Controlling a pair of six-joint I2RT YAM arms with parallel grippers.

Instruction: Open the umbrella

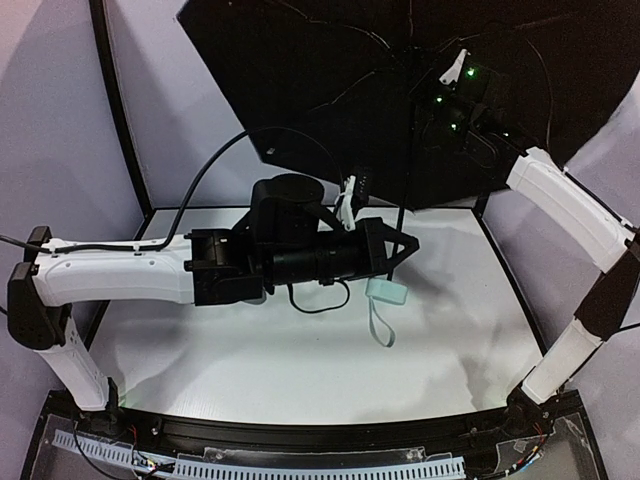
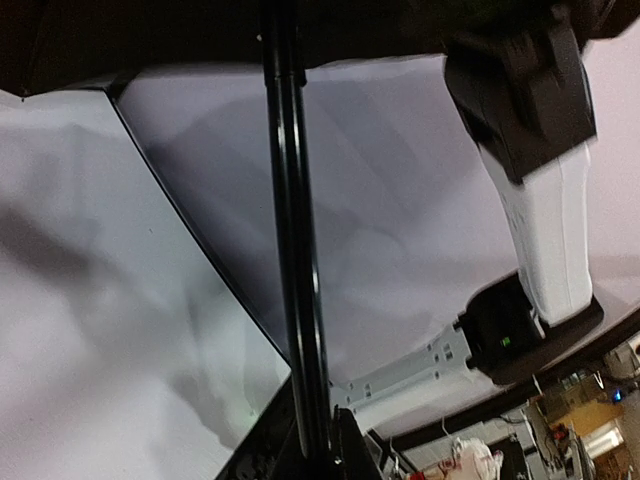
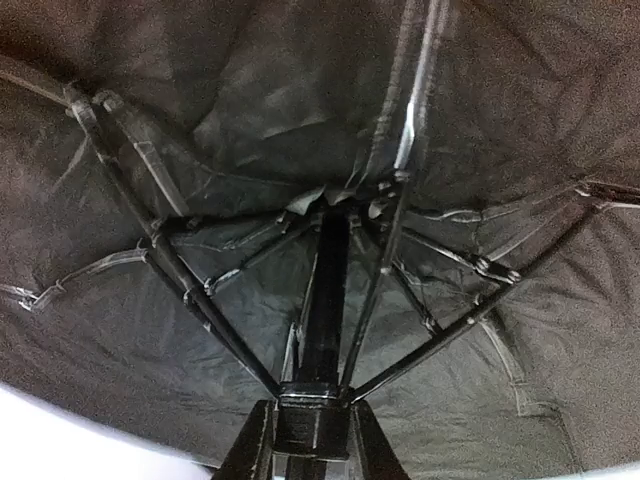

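Observation:
The umbrella (image 1: pixel 330 80) is spread open, its black inner side facing the top camera and held tilted above the table's far side. Its thin black shaft (image 1: pixel 404 195) runs down to the small pale green handle (image 1: pixel 388 291), whose strap hangs onto the table. My left gripper (image 1: pixel 403 245) is shut on the shaft just above the handle; the shaft (image 2: pixel 295 250) rises between its fingers in the left wrist view. My right gripper (image 1: pixel 432 105) is up under the canopy. In the right wrist view it (image 3: pixel 312 445) is shut on the black runner (image 3: pixel 315 410), where the ribs (image 3: pixel 200 300) fan out.
The white table (image 1: pixel 300 350) has black-edged pale walls at the left (image 1: pixel 120 120) and right. My right arm (image 1: pixel 560 200) reaches up from the near right corner. A black cable (image 1: pixel 215 165) arcs over my left arm (image 1: pixel 120 275).

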